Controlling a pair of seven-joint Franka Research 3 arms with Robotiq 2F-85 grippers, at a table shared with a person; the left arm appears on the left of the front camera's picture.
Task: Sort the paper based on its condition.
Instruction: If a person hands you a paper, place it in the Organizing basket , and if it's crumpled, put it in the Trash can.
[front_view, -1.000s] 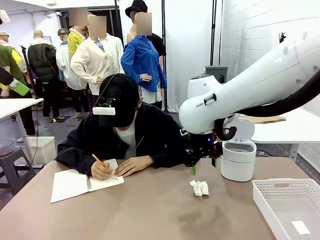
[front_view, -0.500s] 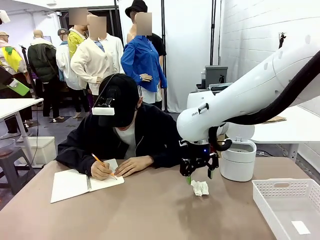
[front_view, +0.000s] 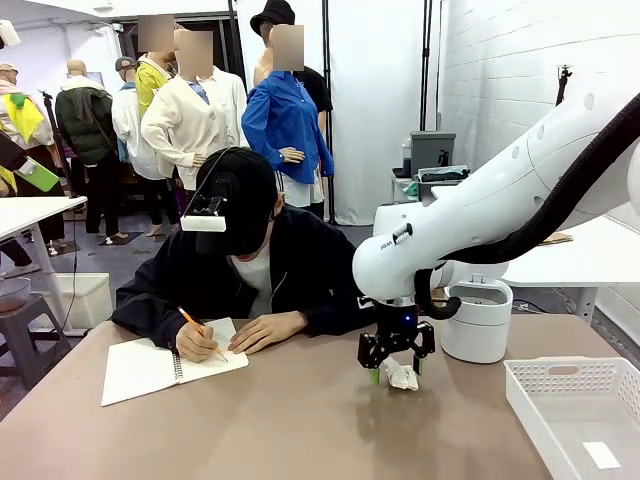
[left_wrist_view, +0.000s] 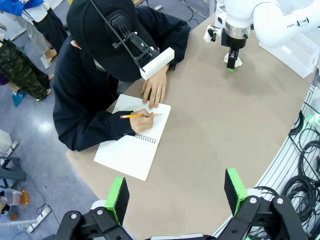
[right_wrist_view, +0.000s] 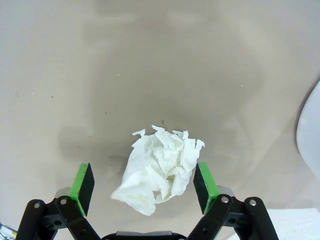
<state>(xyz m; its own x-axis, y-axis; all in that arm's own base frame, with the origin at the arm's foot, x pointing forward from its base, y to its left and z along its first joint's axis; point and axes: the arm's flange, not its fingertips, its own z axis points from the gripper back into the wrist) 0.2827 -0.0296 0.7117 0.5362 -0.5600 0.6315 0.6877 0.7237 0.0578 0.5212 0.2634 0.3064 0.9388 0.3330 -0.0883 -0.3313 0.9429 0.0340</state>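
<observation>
A crumpled wad of white paper lies on the brown table. My right gripper is open and lowered around it, one green pad on each side of the wad, with small gaps left. In the front view the same right gripper stands at the paper wad right of the table's middle. The left wrist view shows the right gripper far off, at the wad. My left gripper hangs open high above the near table edge, holding nothing.
A person across the table writes with a pencil in a white spiral notebook. A white lidded bin stands behind the right gripper. A white slotted basket sits at the front right with a small flat piece inside.
My right arm has come down and forward, from above and behind the wad to straddling it at table height. Its jaws have stayed open. The person keeps writing.
</observation>
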